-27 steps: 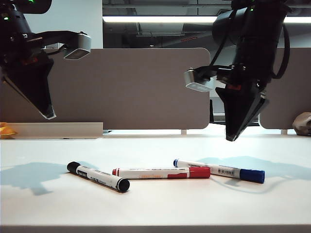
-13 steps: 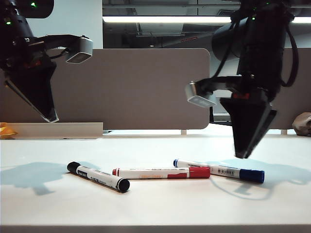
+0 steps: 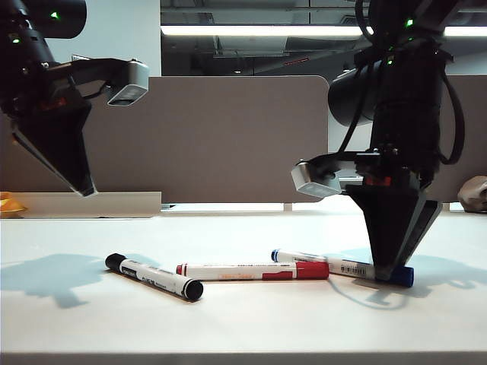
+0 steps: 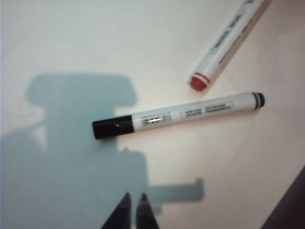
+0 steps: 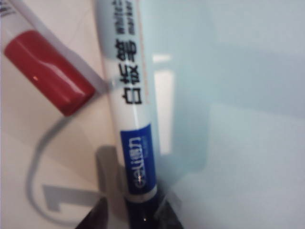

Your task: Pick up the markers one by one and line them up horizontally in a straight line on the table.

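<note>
My right tool (image 3: 390, 275) is down at the bench (image 3: 251, 327), jaws part open and straddling the blue marker (image 3: 342, 267) near its cap, gripping nothing yet. Its long axis crosses the gap. My left tool (image 3: 85, 190) hangs high, nearly closed and empty, above the black marker (image 3: 152, 277).

Your right hand (image 3: 386, 275) is down at the tabletop (image 3: 243, 323), its tip right at the blue marker (image 3: 342, 267) by the blue cap, though you cannot tell whether it grips. The red marker (image 3: 253, 271) lies just beside that hand, the black marker (image 3: 154, 276) beyond it. Your left hand (image 3: 87, 191) hangs high, well apart from all three.
</note>
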